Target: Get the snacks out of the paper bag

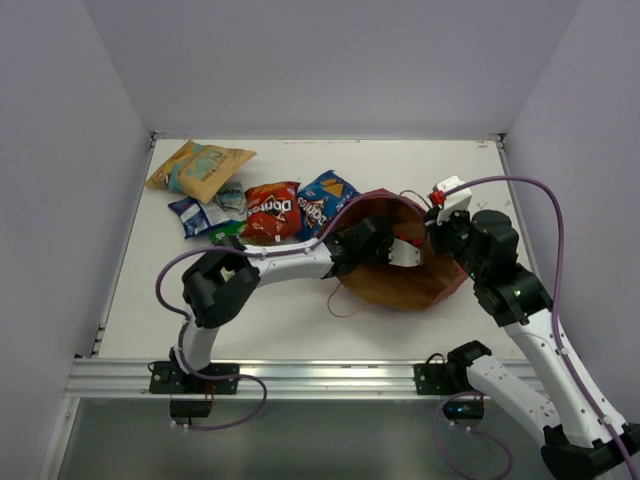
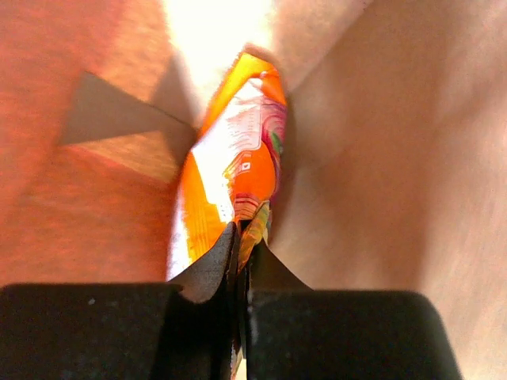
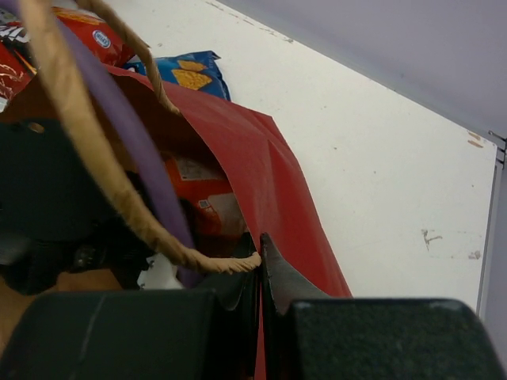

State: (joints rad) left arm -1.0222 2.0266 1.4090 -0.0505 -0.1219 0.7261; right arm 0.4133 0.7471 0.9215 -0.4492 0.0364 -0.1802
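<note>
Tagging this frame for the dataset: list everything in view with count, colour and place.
tan-teal bag: one, tan and teal, far left of the table
blue-white packet: one, just nearer than the tan-teal bag
red chip bag: one, red, left of the paper bag
blue chip bag: one, blue, beside the red one
green packet: one, mostly hidden by the left arm
orange packet: one, orange-yellow, inside the paper bag
paper bag: one, red outside, tan inside, on its side, centre-right
table: one, white
left gripper: inside the bag, shut on the orange packet
right gripper: shut on the bag's edge
</note>
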